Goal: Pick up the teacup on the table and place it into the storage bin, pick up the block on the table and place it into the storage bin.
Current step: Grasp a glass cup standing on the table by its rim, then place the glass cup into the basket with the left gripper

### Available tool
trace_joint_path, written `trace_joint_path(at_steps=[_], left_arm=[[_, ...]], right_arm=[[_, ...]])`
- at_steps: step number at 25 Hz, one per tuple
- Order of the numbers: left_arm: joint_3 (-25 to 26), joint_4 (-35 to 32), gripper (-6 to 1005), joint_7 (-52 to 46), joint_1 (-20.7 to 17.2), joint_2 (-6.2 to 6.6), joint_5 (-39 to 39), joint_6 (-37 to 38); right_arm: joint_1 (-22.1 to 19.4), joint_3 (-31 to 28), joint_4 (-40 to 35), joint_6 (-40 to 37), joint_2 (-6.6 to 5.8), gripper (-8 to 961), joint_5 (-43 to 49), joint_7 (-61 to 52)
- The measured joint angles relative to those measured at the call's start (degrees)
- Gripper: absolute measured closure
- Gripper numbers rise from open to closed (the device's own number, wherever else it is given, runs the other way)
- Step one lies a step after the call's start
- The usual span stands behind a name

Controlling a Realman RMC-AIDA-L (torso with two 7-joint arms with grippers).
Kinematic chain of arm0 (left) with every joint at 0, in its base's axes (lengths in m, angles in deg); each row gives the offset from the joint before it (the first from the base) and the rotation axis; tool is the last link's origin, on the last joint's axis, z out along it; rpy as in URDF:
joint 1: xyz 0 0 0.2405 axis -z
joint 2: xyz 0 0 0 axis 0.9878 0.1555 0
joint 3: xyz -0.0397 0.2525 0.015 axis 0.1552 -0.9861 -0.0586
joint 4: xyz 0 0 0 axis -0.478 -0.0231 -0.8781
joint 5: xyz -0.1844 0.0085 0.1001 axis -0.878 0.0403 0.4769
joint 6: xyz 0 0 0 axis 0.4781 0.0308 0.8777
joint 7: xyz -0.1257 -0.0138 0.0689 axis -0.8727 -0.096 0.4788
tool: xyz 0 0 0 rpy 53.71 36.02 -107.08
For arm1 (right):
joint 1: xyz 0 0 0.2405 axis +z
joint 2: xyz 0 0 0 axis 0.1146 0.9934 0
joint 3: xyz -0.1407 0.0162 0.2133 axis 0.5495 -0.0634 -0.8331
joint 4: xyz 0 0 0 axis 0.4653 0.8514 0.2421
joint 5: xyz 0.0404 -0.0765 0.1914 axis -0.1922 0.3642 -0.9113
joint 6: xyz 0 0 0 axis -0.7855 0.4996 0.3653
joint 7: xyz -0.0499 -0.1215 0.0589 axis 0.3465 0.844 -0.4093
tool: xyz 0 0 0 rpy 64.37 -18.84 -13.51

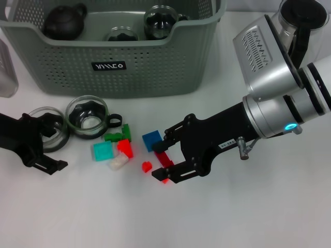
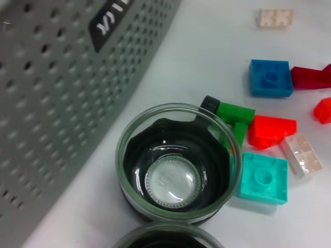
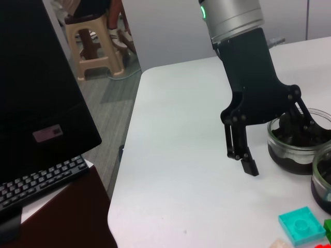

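Two glass teacups stand in front of the storage bin (image 1: 155,67). My left gripper (image 1: 56,142) is open, with its fingers on either side of the left teacup (image 1: 62,129), as the right wrist view also shows for that teacup (image 3: 295,147). The second teacup (image 1: 87,116) stands just right of it and fills the left wrist view (image 2: 178,165). Loose blocks lie nearby: green (image 1: 118,135), teal (image 1: 102,151), orange-red (image 1: 125,148), white (image 1: 118,163), blue (image 1: 151,139), small red (image 1: 147,166). My right gripper (image 1: 161,155) is part open well above a dark red block (image 1: 166,160) on the table.
The bin holds a dark teapot (image 1: 64,20) and glass cups (image 1: 160,20). A glass teapot with a black handle (image 1: 305,20) stands behind my right arm. Part of my left arm is at the left edge. The table's left edge (image 3: 124,155) drops to a desk with a keyboard (image 3: 41,181).
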Motion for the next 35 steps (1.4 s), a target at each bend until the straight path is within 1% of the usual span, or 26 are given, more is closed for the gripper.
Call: trace_joint_path(at_steps=[11,14,17,22,28,35], left_arm=[[-0.59,0.67,138,-0.48,0.15,0.02,0.36,0.01],[-0.64,1.63,139,-0.77,0.8,0.26,1.51,0.24],[-0.67,2.41,357,-0.77,1.22,0.34,2.49,-0.01],[-0.67,2.43,576,-0.77,1.31,0.22,3.0,-0.31],[-0.58,2.01,807,-0.83,1.38,0.19,3.01,-0.35],[-0.59,1.72,904,-0.93,1.62,0.25,2.69,0.21]], right_arm=[[-0.12,-1.34,0.09,-0.05,0.0,365,0.0,-0.21],[-0.15,-1.49,0.09,-0.04,0.0,365,0.0,-0.27],[-0.1,-1.51,0.09,-0.04,0.0,365,0.0,-0.3],[-0.14,-1.61,0.05,-0.05,0.0,365,-0.05,-0.31],[-0.28,-1.78,0.01,-0.08,0.0,365,-0.09,-0.31],[-0.46,-2.26,0.01,-0.31,0.0,365,-0.1,-0.31]])
